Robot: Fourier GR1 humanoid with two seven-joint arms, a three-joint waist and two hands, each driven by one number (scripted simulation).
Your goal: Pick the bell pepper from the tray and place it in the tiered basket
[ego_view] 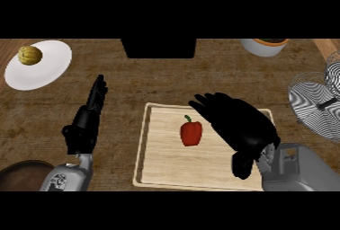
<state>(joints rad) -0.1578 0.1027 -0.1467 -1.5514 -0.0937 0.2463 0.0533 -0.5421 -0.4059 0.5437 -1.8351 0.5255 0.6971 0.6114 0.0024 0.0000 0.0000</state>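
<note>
Right robot hand point(232, 123) is hovering open and empty beside the small red bell pepper point(191, 133), mid pale wooden tray point(159, 173). It wants centring over the pepper before curling.

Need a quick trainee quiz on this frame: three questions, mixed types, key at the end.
1. True or false: the tiered basket stands on the counter, to the right of the tray.
2. The bell pepper lies: A) on the tray, B) in the tiered basket, C) on the counter.
3. Fill in: the ___ hand is over the tray, fingers open, beside the bell pepper.

Key: 1 true; 2 A; 3 right, the right hand.
</note>
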